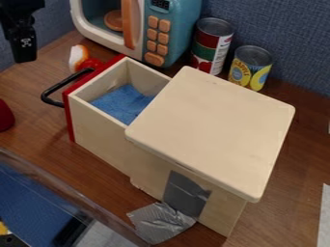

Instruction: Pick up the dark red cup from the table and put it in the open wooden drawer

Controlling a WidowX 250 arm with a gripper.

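The gripper (24, 52) hangs at the table's (38, 128) back left edge, left of the microwave (172, 31); whether it is released or clenched cannot be determined. Toward the table's middle from the gripper, the drawer (97, 114) stands extended from the wooden box (216, 120), in the left half of the table. The drawer has pale walls, a red front panel (69, 116) and a black bar handle (53, 90) directed toward the table's left side. A blue cloth (122, 102) lies inside it. A red, white and orange object (78, 58) lies just behind the front panel, between the drawer and the microwave. The microwave is located at the table's back edge, near the back left corner; it has a teal body, a white door frame, an orange door handle (132, 24) and orange buttons. Two cans stand upright to its right along the back edge: a taller red and green can (211, 46), then a shorter yellow and blue can (250, 67). The box has a flat top with rounded corners. Silver tape (161, 223) runs from the box's near side onto the table, toward the front edge. A red object (5, 116) is positioned at the far left.
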